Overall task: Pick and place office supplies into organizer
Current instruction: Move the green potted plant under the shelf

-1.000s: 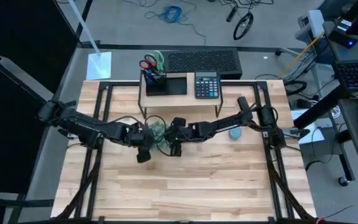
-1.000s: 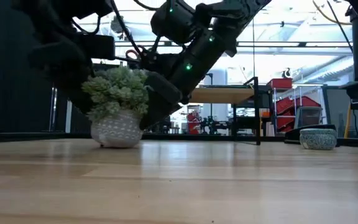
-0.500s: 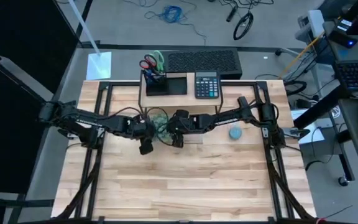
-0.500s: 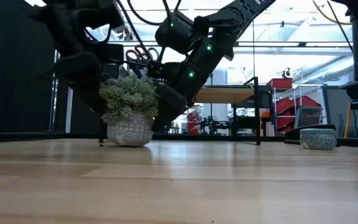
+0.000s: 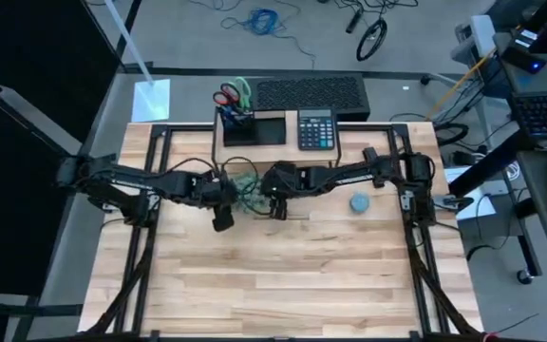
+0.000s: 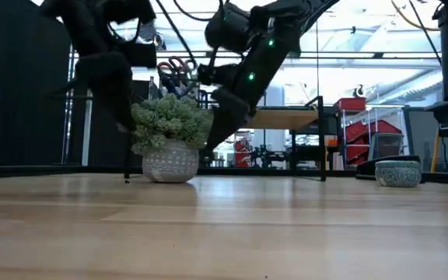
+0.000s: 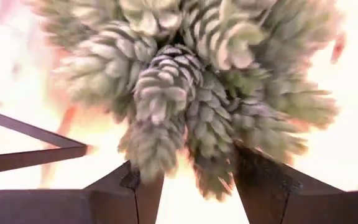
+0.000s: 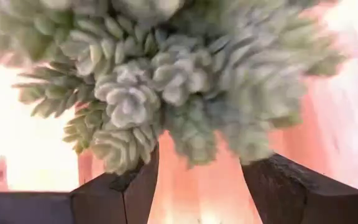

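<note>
Both arms meet at the middle of the bench (image 5: 283, 275), one on each side of a small potted plant (image 6: 169, 136) that stands on the wood in a pale knitted pot. The left jaws (image 7: 188, 186) are open, and the leafy head of the plant fills the gap ahead of them and just above the two dark fingers; nothing is gripped. The right jaws (image 8: 201, 180) are open in the same way, with the plant straight ahead between and beyond the fingers. In the low view both arms hang close over the plant, but I cannot tell whether either one touches it.

The organizer (image 5: 252, 127) sits well behind both jaws, on the wooden shelf (image 5: 275, 150) at the back of the bench, with a calculator (image 5: 315, 129) beside it. Its tall cup already holds the red-handled scissors (image 5: 224, 96), the green-handled scissors (image 5: 243, 89) and some pens too small to count.

As far as these views show, a black stapler-like item remains loose on the bench, behind a small round blue-grey dish (image 5: 359, 202) outside the right arm. So the sorting may not be done, and the arms are now busy with the plant rather than with supplies.
</note>
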